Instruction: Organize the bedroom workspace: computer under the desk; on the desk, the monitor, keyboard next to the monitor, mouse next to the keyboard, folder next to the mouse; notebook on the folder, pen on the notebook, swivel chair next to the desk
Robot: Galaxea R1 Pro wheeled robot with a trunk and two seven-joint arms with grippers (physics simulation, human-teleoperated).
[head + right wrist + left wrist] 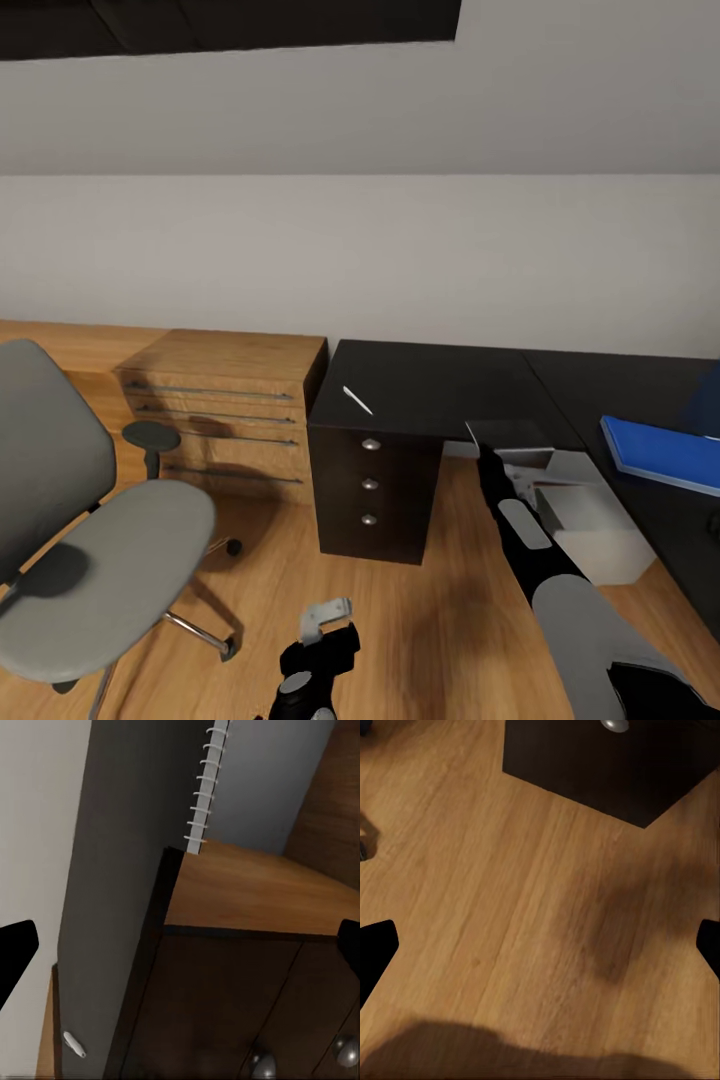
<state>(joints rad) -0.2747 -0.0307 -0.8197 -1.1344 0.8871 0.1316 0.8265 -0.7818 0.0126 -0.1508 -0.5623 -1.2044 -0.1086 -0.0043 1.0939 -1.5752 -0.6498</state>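
Both sets of fingers look spread apart. With my right gripper (180, 949) I'd close squarely on the notebook (255, 780), keep it level, then carry it right onto the folder (660, 455). My left gripper (540, 945) hangs idle.

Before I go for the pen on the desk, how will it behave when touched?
The pen is a slim stick lying flat on the glossy desk, so a nudge would probably roll or skid it. It looks very light, so it could flick away easily. It lies fairly near the front edge, so it might drop off if pushed that way.
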